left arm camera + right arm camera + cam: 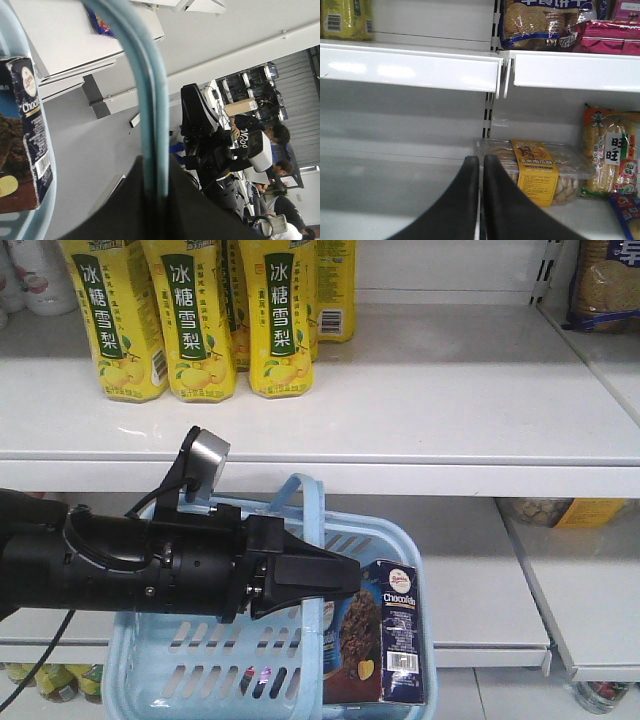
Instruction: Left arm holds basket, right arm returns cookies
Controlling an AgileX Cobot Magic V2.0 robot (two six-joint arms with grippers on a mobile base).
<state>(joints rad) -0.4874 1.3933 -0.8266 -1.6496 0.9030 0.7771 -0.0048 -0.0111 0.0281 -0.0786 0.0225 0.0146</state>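
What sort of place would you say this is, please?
Most likely a supermarket aisle, perhaps a mock-up: white retail shelves hold yellow drink bottles and packaged snacks, and a pale-blue shopping basket is held in front.

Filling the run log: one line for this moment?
left gripper: shut on basket | right gripper: shut, empty | cookies: in basket

The cookies [395,635] stand at the right inside the basket [135,660], below a shelf [450,410] carrying bottles [200,320] at its left.
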